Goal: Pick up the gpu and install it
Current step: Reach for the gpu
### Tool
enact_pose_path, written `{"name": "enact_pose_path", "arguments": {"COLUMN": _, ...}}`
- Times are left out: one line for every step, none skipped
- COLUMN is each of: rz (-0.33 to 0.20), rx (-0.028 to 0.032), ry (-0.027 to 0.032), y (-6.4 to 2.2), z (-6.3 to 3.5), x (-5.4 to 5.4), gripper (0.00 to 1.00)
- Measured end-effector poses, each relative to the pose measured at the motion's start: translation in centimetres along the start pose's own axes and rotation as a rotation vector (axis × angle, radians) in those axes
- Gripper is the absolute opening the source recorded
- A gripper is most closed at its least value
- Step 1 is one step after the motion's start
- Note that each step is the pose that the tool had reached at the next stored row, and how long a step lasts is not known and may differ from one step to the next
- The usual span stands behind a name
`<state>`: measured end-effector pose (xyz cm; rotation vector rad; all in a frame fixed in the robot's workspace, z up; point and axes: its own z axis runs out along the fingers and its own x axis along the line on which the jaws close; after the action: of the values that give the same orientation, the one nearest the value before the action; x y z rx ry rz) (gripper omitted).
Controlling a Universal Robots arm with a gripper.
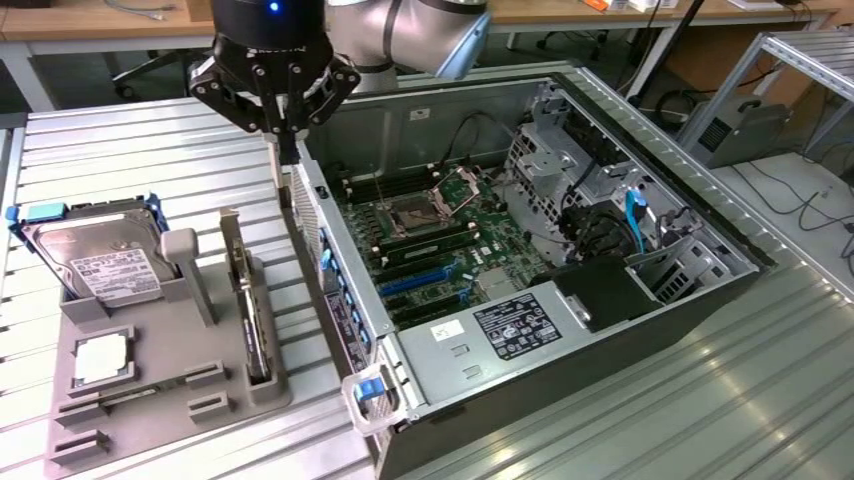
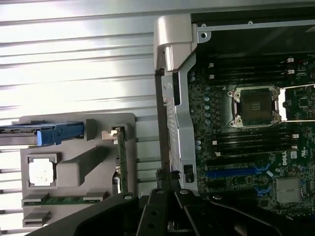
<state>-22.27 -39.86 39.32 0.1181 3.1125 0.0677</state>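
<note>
The gpu [image 1: 250,320] stands on edge in a slot of the grey holder tray [image 1: 160,400], a thin dark card with a silvery metal end. In the wrist view the gpu [image 2: 121,162] appears edge-on at the tray's side nearest the computer case. My gripper [image 1: 284,152] hangs above the table, over the gap between the tray and the case wall, beyond the card's far end and well above it. The gripper [image 2: 165,196] is shut, with its fingers pressed together and nothing between them.
The open computer case [image 1: 694,230] lies at the exterior view's right, with its motherboard [image 1: 441,250] and blue slots [image 1: 414,285] exposed. The tray also carries a hard drive [image 1: 100,260] in a blue frame and a square silver chip [image 1: 100,358]. The table is ribbed metal.
</note>
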Motion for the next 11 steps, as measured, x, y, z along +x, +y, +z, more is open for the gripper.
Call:
{"name": "enact_pose_path", "arguments": {"rz": 0.000, "rx": 0.0000, "ry": 0.0000, "y": -0.02, "z": -0.01, "x": 0.3, "gripper": 0.11}}
{"name": "enact_pose_path", "arguments": {"rz": 0.000, "rx": 0.0000, "ry": 0.0000, "y": -0.03, "z": -0.01, "x": 0.5, "gripper": 0.11}}
{"name": "enact_pose_path", "arguments": {"rz": 0.000, "rx": 0.0001, "ry": 0.0000, "y": -0.05, "z": -0.02, "x": 0.8, "gripper": 0.11}}
{"name": "enact_pose_path", "arguments": {"rz": 0.000, "rx": 0.0001, "ry": 0.0001, "y": -0.07, "z": -0.03, "x": 1.0, "gripper": 0.11}}
{"name": "enact_pose_path", "arguments": {"rz": 0.000, "rx": 0.0001, "ry": 0.0000, "y": -0.08, "z": -0.03, "x": 1.2, "gripper": 0.11}}
{"name": "enact_pose_path", "arguments": {"rz": 0.000, "rx": 0.0001, "ry": 0.0001, "y": -0.10, "z": -0.04, "x": 1.4, "gripper": 0.11}}
{"name": "enact_pose_path", "arguments": {"rz": 0.000, "rx": 0.0000, "ry": 0.0000, "y": -0.11, "z": -0.04, "x": 1.7, "gripper": 0.11}}
{"name": "enact_pose_path", "arguments": {"rz": 0.000, "rx": 0.0000, "ry": 0.0000, "y": -0.13, "z": -0.04, "x": 2.0, "gripper": 0.11}}
{"name": "enact_pose_path", "arguments": {"rz": 0.000, "rx": 0.0000, "ry": 0.0000, "y": -0.15, "z": -0.05, "x": 2.2, "gripper": 0.11}}
{"name": "enact_pose_path", "arguments": {"rz": 0.000, "rx": 0.0000, "ry": 0.0000, "y": -0.16, "z": -0.05, "x": 2.4, "gripper": 0.11}}
{"name": "enact_pose_path", "arguments": {"rz": 0.000, "rx": 0.0000, "ry": 0.0000, "y": -0.18, "z": -0.05, "x": 2.7, "gripper": 0.11}}
